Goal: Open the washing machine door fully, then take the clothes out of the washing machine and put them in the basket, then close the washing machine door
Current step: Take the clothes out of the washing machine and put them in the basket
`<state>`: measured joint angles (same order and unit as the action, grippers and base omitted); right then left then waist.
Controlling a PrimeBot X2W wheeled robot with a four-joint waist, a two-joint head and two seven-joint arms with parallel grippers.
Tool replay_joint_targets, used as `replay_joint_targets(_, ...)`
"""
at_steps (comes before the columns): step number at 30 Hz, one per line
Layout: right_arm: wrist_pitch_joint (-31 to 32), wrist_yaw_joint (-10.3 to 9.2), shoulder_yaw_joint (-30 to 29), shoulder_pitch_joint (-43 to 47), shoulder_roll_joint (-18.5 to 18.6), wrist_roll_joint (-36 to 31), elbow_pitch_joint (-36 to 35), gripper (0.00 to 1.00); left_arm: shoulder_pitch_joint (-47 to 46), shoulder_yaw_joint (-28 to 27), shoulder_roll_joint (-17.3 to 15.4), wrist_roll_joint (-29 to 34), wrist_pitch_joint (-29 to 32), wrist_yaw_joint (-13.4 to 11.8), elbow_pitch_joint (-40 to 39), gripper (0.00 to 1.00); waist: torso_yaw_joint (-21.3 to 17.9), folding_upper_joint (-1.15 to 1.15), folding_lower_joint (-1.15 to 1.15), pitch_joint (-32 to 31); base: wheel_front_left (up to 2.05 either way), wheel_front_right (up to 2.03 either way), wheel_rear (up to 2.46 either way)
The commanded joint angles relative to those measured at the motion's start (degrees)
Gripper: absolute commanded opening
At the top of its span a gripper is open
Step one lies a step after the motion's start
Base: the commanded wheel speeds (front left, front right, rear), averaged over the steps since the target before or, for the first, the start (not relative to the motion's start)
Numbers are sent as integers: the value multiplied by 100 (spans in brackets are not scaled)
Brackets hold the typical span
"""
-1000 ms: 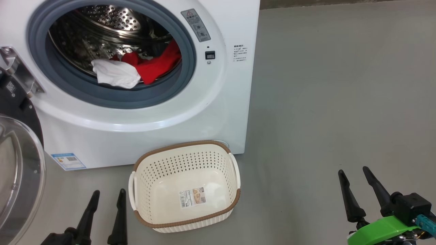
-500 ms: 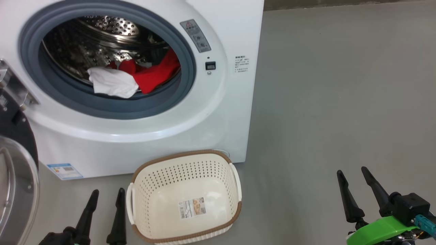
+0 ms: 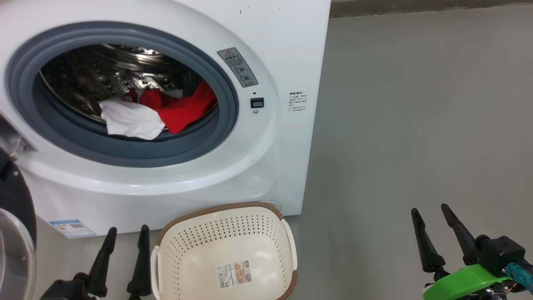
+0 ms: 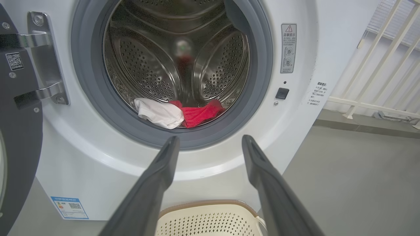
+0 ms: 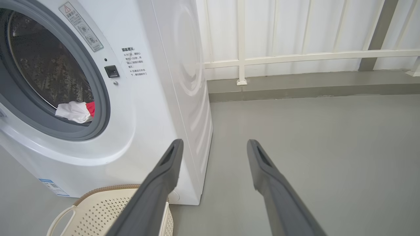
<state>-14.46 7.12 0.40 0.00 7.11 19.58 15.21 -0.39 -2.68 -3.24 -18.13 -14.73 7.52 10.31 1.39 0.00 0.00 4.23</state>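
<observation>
1. over the last second the head view has shifted. the washing machine (image 3: 266, 158) and the basket (image 3: 225, 205) sit lower in it and the drum mouth looks larger. both claws hold the same spots at the bottom edge, so i take this as the camera moving, not the things.
2. the left claw (image 3: 128, 228) has its fingers apart and holds nothing. it points up towards the drum opening.
3. the right claw (image 3: 429, 208) also has its fingers apart and holds nothing. it is over bare floor (image 3: 416, 104), with the machine off to its left.
4. the washing machine door (image 3: 14, 204) hangs swung out, left of the left claw, and the opening is clear. i judge the opening step done.
5. the clothes lie at the drum's front lip, ahead of and above the left claw. the white garment (image 3: 131, 121) touches the red garment (image 3: 183, 112) on its right.
6. the basket stands just right of the left claw, below the opening. it is empty apart from a paper label.
7. the new view frames the drum better, which suits a reach inside. nothing has been taken out yet, and the left claw looks best placed to start with the white garment.
</observation>
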Motion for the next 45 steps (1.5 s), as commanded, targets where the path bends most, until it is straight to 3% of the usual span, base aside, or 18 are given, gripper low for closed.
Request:
replay_joint_targets(1, -54, 36, 95, -133, 67, -39, -147, 100, -251, -196, -111, 50, -27, -3, -105, 100, 2, 0, 0, 10, 43, -43, 0)
replay_joint_targets(17, -54, 36, 92, -205, 17, -50, -150, 100, -338, -139, -160, 76, -27, -3, -89, 100, -5, 0, 0, 162, 3, -3, 0)
replay_joint_targets(23, -54, 36, 155, -274, 5, -49, -152, 100, -502, -215, -138, 198, -27, -3, 289, 100, -75, 0, 0, 291, 0, 0, 0)
replay_joint_targets(32, -54, 36, 238, -508, -129, -40, -203, 100, -1721, -280, -151, 583, -27, -3, 1209, 100, -401, 0, 0, 814, 0, 0, 0)
replay_joint_targets(45, -54, 36, 272, -813, -380, 5, -266, 100, -3903, -344, -766, 1018, -27, -8, 3158, 100, -1061, 0, 0, 1647, 0, 0, 0)
